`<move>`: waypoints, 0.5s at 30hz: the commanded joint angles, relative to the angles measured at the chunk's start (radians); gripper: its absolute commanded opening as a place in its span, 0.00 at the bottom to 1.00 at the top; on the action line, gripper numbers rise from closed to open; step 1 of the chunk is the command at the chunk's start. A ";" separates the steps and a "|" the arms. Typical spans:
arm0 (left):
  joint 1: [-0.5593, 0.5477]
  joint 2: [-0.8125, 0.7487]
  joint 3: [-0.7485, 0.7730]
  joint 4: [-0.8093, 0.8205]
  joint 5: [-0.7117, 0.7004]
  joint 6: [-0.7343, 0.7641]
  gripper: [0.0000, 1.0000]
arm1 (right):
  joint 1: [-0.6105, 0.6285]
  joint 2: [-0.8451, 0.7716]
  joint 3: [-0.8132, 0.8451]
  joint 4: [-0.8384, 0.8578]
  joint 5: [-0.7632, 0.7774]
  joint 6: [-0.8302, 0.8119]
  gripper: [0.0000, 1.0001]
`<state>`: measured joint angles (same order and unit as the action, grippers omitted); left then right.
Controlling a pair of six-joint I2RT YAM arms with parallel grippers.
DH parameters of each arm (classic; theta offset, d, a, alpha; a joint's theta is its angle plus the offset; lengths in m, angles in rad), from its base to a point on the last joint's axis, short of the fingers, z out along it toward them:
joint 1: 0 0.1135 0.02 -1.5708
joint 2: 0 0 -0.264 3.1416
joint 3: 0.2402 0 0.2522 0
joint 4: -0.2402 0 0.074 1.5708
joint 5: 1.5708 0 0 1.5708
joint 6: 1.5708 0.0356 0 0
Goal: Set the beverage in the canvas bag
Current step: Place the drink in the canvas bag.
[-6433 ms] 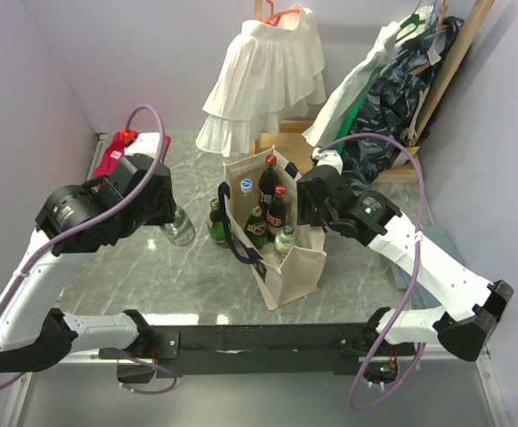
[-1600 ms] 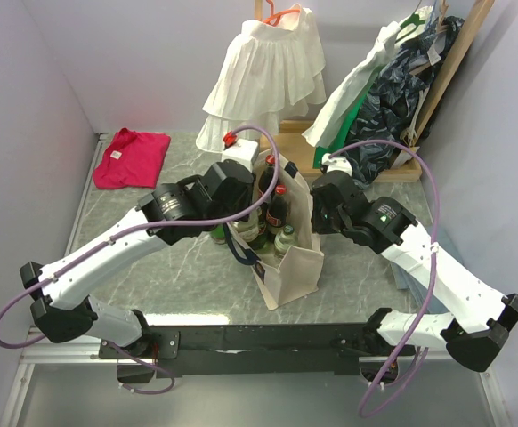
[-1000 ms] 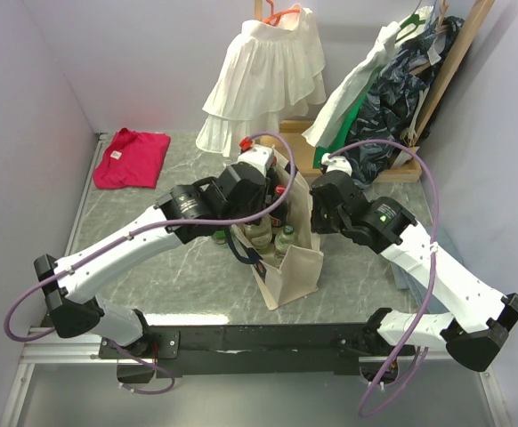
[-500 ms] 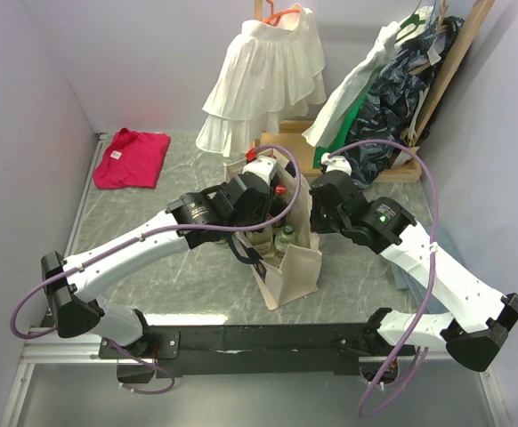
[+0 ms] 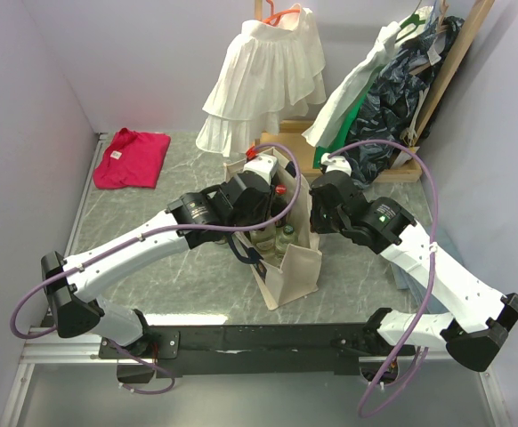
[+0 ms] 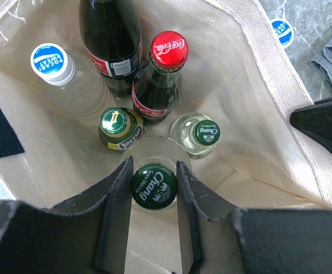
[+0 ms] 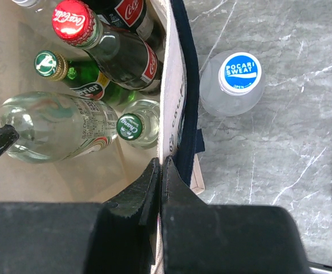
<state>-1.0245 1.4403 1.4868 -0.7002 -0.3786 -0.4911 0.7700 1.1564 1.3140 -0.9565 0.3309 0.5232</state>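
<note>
Green-capped clear bottle pinched in the left jaws inside the canvas bag, right jaws pressed together on its rim at 3 o'clock; might knock the small bottle at 1 o'clock if dropped crooked.

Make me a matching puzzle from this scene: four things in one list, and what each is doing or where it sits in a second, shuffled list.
Things:
1. left claw
2. right claw
3. red-capped cola bottle
4. red cloth

States:
A. lying at the far left corner of the table
B. pinching the wall of the canvas bag
C. standing inside the bag, free of both claws
D. gripping the green-capped Chang bottle

Pairs: 1-D, 2-B, 3-C, 4-A
</note>
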 commanded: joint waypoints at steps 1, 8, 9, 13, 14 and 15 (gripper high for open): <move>-0.005 -0.041 0.020 0.139 -0.008 -0.004 0.01 | 0.003 -0.006 -0.009 0.038 0.016 -0.002 0.00; -0.003 -0.035 -0.005 0.143 -0.014 -0.012 0.01 | 0.002 -0.014 -0.012 0.036 0.025 0.004 0.00; -0.003 -0.034 -0.008 0.146 -0.013 -0.014 0.01 | 0.002 -0.017 -0.019 0.038 0.026 0.006 0.00; -0.003 -0.032 -0.028 0.162 -0.011 -0.017 0.01 | 0.003 -0.024 -0.035 0.038 0.026 0.014 0.00; -0.003 -0.031 -0.033 0.163 -0.011 -0.018 0.01 | 0.005 -0.026 -0.036 0.038 0.026 0.014 0.00; -0.005 -0.031 -0.034 0.163 -0.011 -0.020 0.01 | 0.003 -0.029 -0.044 0.038 0.026 0.015 0.00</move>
<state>-1.0245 1.4410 1.4326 -0.6937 -0.3786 -0.4931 0.7700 1.1530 1.2964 -0.9478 0.3328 0.5274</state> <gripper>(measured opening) 0.370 0.023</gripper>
